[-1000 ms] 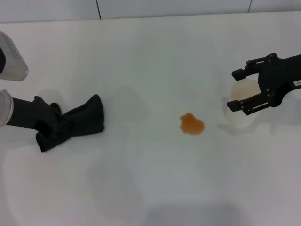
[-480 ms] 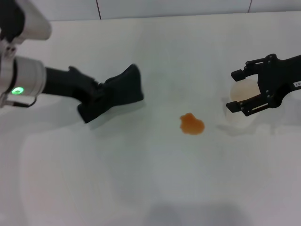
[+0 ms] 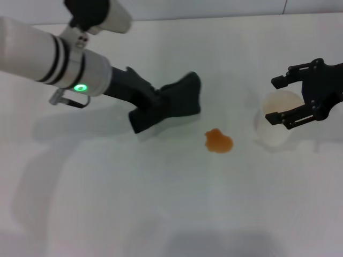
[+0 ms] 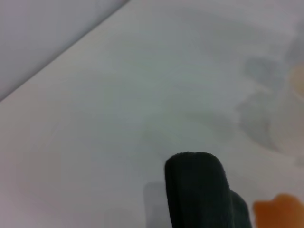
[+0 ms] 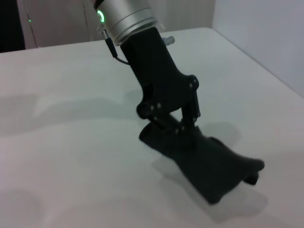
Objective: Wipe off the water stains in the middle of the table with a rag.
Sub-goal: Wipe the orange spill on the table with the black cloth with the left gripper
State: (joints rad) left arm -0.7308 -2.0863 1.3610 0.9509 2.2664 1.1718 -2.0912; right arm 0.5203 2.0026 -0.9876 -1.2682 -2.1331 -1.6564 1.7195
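White and smooth, the table (image 3: 161, 203) fills the head view, bounded at the far edge by pale wall panels. At its middle, a little right of centre, the stains (image 3: 218, 141) are seen as one small orange-brown blot with an irregular outline. The rag (image 3: 170, 107), a thick dark wedge of cloth, is gripped by the left gripper (image 3: 153, 107), whose fingers are clenched on its left, narrower end, while the broad end is pointed to the right. The rag is placed just left of the blot and slightly farther back, near it but apart from it; its shadow is cast on the table beneath. Whether the cloth is resting on the surface or held just above it cannot be told from the head view. In the right wrist view the rag (image 5: 204, 161) is shown pinched at one end by the left gripper (image 5: 178, 126) and slanting down toward the table (image 5: 71, 156). In the left wrist view the rag's rounded end (image 4: 197, 190) is seen close beside the orange blot (image 4: 280, 213). At the right, a white cup (image 3: 278, 126) is seen below the right gripper (image 3: 276, 100), its fingers spread wide above the rim, with the cup not squeezed. The cup is set to the right of the blot, apart from it.
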